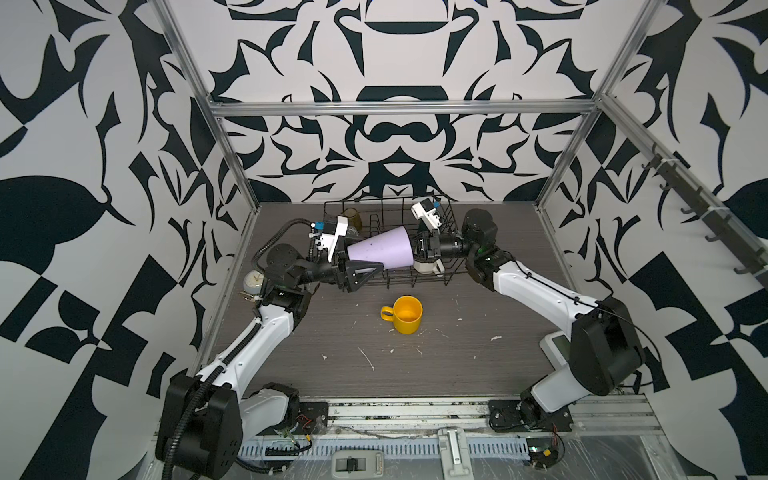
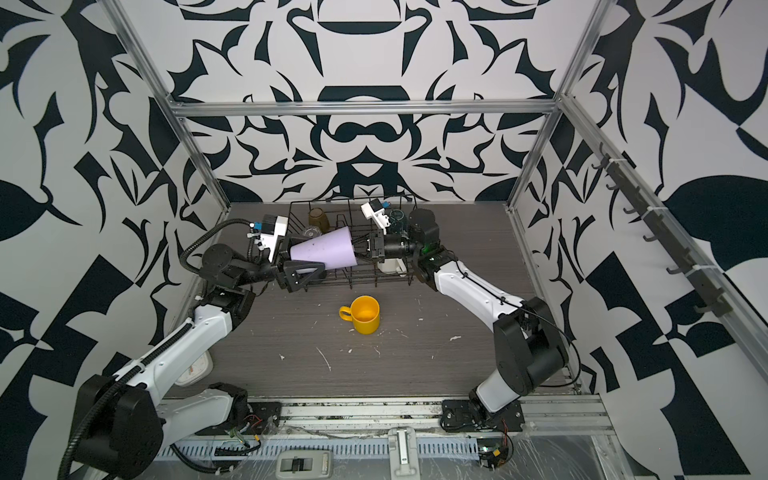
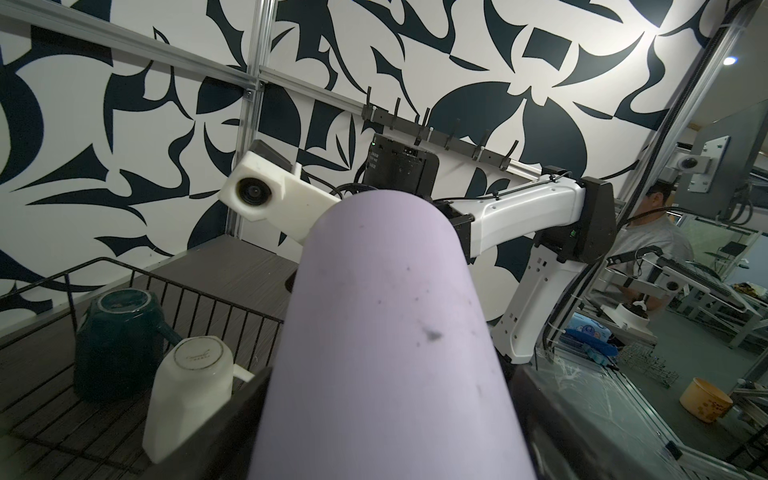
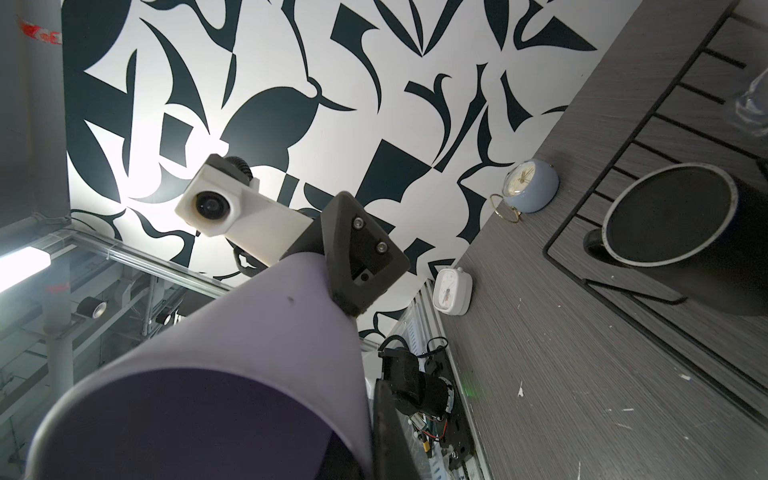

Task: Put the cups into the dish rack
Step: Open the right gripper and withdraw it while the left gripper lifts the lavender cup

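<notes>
The lilac tumbler (image 1: 380, 253) (image 2: 324, 249) lies level in the air over the dish rack (image 1: 432, 276) (image 2: 374, 278). My right gripper (image 1: 415, 249) (image 4: 365, 436) is shut on its wide rim. My left gripper (image 1: 357, 259) (image 3: 386, 395) straddles its narrow end, one finger close along each side; contact is unclear. The yellow mug (image 1: 405, 314) stands upright on the table in front of the rack. In the rack are the amber tumbler (image 1: 353, 218), dark-green mug (image 3: 116, 332), cream mug (image 3: 191, 390), black mug (image 4: 681, 232) and clear tumbler (image 4: 752, 104).
A round clock (image 4: 530, 187) and a square white clock (image 4: 452, 293) sit by the left wall. A white device (image 1: 555, 347) lies under the right arm's elbow. A rail of hooks (image 1: 706, 216) runs along the right wall.
</notes>
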Controlling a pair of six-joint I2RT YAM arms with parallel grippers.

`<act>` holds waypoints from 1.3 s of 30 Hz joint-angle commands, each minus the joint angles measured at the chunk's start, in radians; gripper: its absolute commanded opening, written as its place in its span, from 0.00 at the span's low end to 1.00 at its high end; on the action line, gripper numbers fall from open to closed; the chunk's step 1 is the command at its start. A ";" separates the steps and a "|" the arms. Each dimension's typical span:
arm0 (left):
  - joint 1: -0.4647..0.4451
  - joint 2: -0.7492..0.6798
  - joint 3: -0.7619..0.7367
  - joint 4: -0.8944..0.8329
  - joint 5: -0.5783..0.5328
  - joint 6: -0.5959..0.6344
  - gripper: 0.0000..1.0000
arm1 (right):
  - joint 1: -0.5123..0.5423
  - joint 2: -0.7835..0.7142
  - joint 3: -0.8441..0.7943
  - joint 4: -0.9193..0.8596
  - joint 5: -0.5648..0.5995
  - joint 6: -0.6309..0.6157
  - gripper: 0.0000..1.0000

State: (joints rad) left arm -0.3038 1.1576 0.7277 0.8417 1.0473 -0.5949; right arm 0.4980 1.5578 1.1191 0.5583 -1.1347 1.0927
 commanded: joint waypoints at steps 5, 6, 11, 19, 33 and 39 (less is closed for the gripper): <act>-0.004 0.007 0.024 0.035 0.057 -0.027 0.77 | 0.007 -0.032 0.015 0.023 0.010 -0.019 0.00; -0.005 0.011 0.027 0.034 0.060 -0.032 0.74 | 0.007 -0.032 0.015 0.017 0.012 -0.023 0.00; -0.005 0.027 0.042 0.031 0.068 -0.055 0.50 | 0.006 -0.034 0.022 -0.032 0.025 -0.057 0.00; -0.005 0.009 0.055 -0.035 0.009 -0.037 0.14 | 0.002 -0.057 0.049 -0.196 0.077 -0.172 0.13; -0.005 -0.034 0.185 -0.492 -0.207 0.155 0.00 | -0.070 -0.119 0.039 -0.430 0.251 -0.327 0.46; -0.006 0.027 0.329 -0.796 -0.399 0.239 0.00 | -0.091 -0.208 0.052 -0.694 0.489 -0.534 0.51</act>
State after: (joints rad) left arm -0.3088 1.1595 0.9848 0.2302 0.7799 -0.4236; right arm 0.4122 1.4212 1.1332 0.0071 -0.7952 0.7055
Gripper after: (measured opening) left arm 0.754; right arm 0.504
